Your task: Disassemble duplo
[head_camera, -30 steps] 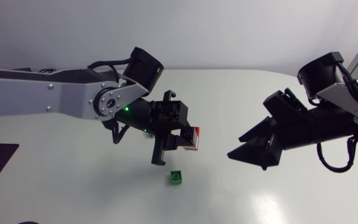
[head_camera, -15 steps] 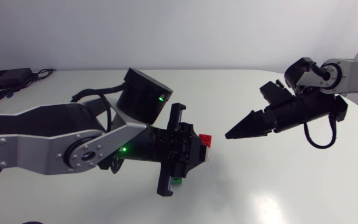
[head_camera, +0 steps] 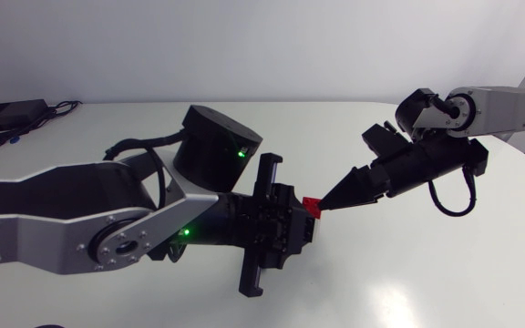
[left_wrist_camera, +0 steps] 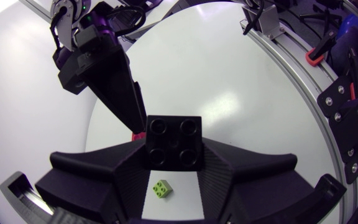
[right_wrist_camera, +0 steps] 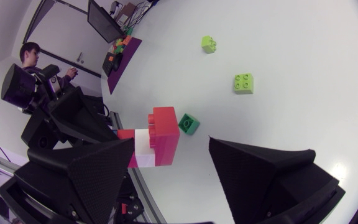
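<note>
Since half a second ago the right gripper (head_camera: 328,204) has closed in on the duplo stack (head_camera: 312,208). Its tips are now right at the stack's red end, where a clear gap lay before, and the left arm has carried the stack slightly toward it. The left gripper (head_camera: 299,223) is clamped on the stack and holds it above the table (head_camera: 408,282). In the left wrist view both broad fingers press a black brick (left_wrist_camera: 173,142) at the stack's near end from two sides. The right gripper's fingers stand apart, with the stack's red and white end between them. That end sits close against one finger, and whether it touches cannot be told. Three loose bricks lie on the table. A dark green brick (right_wrist_camera: 189,124) is just beyond the stack, a light green brick (right_wrist_camera: 243,83) is farther from the stack, and a lime brick (right_wrist_camera: 209,43) is farthest from it.
</note>
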### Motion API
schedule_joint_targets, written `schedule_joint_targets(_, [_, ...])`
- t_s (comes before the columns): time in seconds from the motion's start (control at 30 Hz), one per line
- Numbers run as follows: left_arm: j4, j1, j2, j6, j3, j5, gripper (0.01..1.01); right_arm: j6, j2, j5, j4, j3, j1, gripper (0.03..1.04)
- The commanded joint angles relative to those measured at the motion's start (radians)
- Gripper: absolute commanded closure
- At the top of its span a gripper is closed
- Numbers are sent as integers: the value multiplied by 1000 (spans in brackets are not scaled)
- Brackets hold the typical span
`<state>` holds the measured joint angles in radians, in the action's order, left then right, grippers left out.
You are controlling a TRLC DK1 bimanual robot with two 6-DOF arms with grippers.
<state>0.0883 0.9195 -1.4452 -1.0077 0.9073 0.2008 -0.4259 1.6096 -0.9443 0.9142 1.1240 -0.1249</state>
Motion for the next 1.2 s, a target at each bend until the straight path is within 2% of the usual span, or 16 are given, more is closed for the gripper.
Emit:
schedule_joint_targets(0.0, [-21, 16, 28, 9, -31, -8, 692, 16, 21, -16, 14, 14, -9, 338])
schedule_joint_targets(0.07, [-36, 22, 31, 8, -39, -18, 692, 16, 21, -17, 12, 11, -18, 410])
schedule_joint_targets(0.17, [-45, 27, 37, 9, -42, -21, 692, 15, 16, -33, 8, 10, -24, 621])
schedule_joint_targets(0.43, [-67, 41, 48, 6, -47, -46, 692, 18, 15, -45, 5, -3, -48, 830])
schedule_joint_targets(0.57, [-84, 65, 62, 1, -59, -77, 692, 24, 9, -45, 3, -12, -51, 839])
schedule_joint_targets(0.6, [-88, 81, 69, 0, -64, -90, 692, 45, 12, -50, -9, -12, -39, 870])
schedule_joint_targets(0.7, [-124, 116, 86, -9, -85, -135, 692, 76, 41, -54, -18, -1, 5, 872])
schedule_joint_targets(0.9, [-136, 140, 115, -5, -93, -173, 692, 70, 113, -42, -21, 3, 37, 870])
schedule_joint_targets(1.0, [-94, 101, 121, 1, -71, -169, 690, 90, 78, 104, -97, -26, 30, 864])
schedule_joint_targets(1.1, [-47, 47, 134, 17, -56, -115, 690, 88, 27, 257, -164, -75, -18, 849])
schedule_joint_targets(1.17, [-7, 10, 138, 43, -41, -67, 690, 88, -5, 406, -227, -121, -65, 839])
